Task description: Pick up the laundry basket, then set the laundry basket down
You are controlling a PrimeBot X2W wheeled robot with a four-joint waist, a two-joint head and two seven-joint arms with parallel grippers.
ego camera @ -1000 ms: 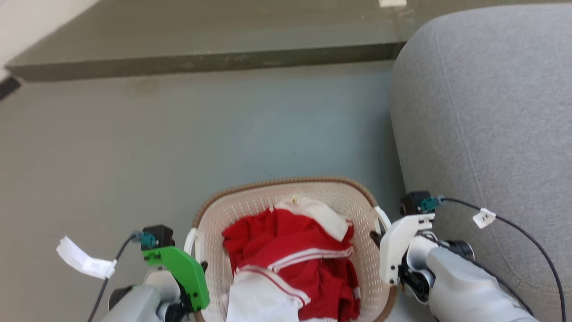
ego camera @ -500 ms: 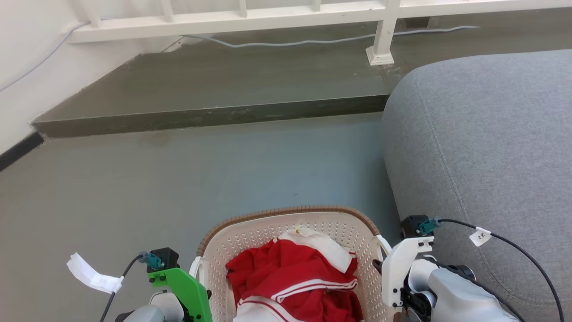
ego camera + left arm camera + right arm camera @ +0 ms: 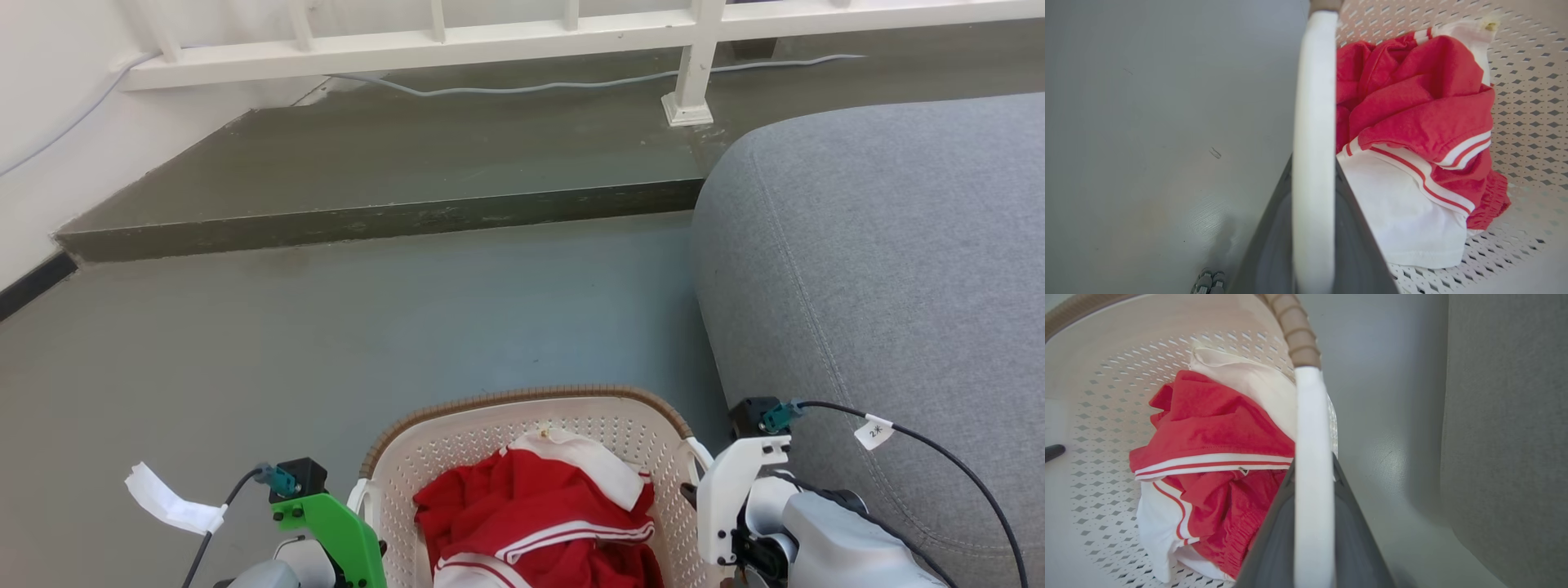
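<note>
The laundry basket [image 3: 522, 398], cream perforated plastic with a brown woven rim, sits at the bottom centre of the head view between my arms, holding red and white clothes [image 3: 539, 523]. My left gripper [image 3: 365, 510], under its green mount, is shut on the basket's white left handle [image 3: 1312, 122]. That handle runs up between the dark fingers [image 3: 1359, 245] in the left wrist view. My right gripper [image 3: 694, 486], under a white mount, is shut on the white right handle [image 3: 1310, 437], gripped between its dark fingers [image 3: 1274, 539]. Grey floor shows beyond the rim in both wrist views.
A grey sofa [image 3: 882, 286] stands close to my right arm. Ahead, a raised dark step [image 3: 367, 220] crosses the grey floor [image 3: 326, 343]. A white railing [image 3: 490, 41] and a loose cable [image 3: 571, 82] lie behind it, with a white wall at the far left.
The head view has swung upward, so the railing and more of the step have come into sight and the basket sits lower in the picture. Both grippers stay shut on the handles.
</note>
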